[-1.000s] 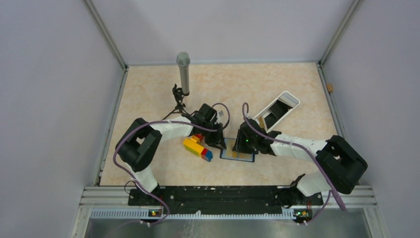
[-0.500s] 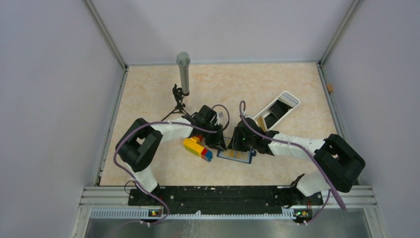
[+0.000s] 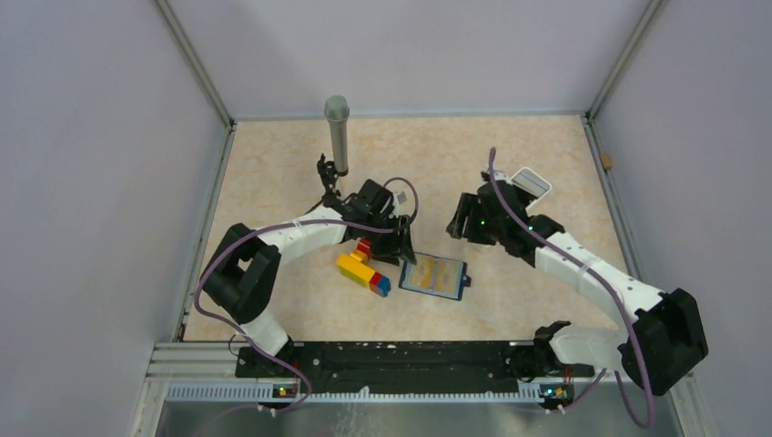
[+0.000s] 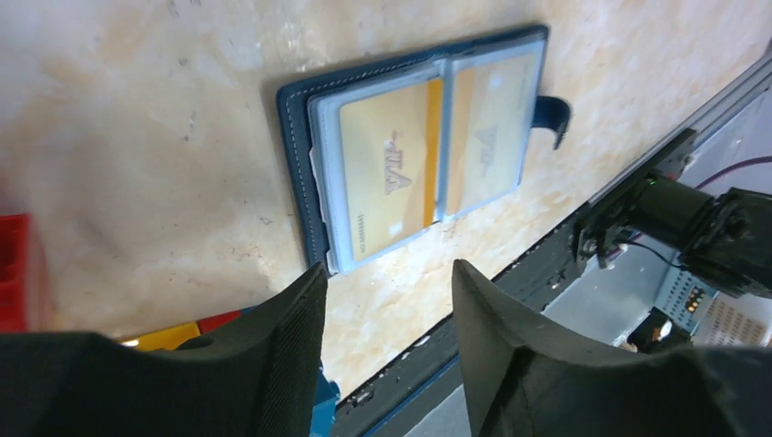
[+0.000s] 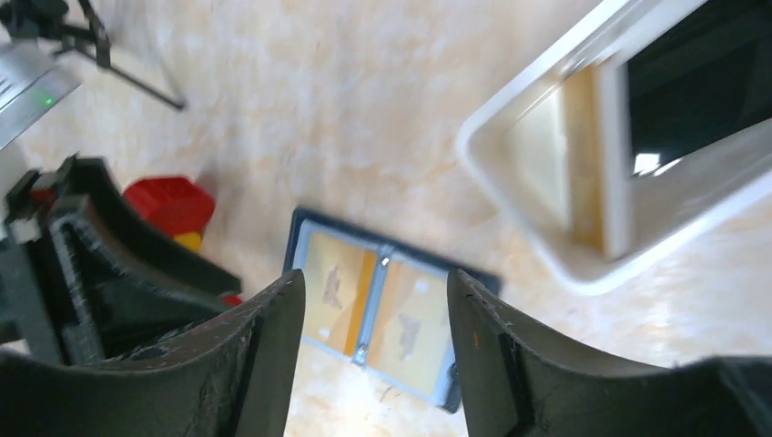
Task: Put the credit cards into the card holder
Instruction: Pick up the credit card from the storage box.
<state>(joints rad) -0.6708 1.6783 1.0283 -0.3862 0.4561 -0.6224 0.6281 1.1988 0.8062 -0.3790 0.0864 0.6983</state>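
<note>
Just ahead of your left gripper (image 4: 387,282), past its fingertips, the navy card holder (image 4: 293,155) is lying open and flat on the table (image 4: 137,109). Its clear sleeves are facing up, which is letting both wrist cameras read them. A yellow-gold card (image 4: 387,173) is sitting in the sleeve nearer your fingers and a paler card (image 4: 487,137) in the one beyond. Both are looking fully seated, though the plastic is glaring a little. You are keeping the left jaws moderately spread with nothing between them, close by the holder's near edge; whether a tip is brushing it you cannot tell. Your right gripper (image 5: 371,300) is hovering well above the holder, jaws likewise spread and gripping nothing, with the white tray (image 5: 537,237) ahead and to its right. Toy bricks (image 3: 364,269) are sitting just beside your left gripper. Judging by this, these cards are in, and your right gripper is probably going to the white tray next, perhaps for another card.
</note>
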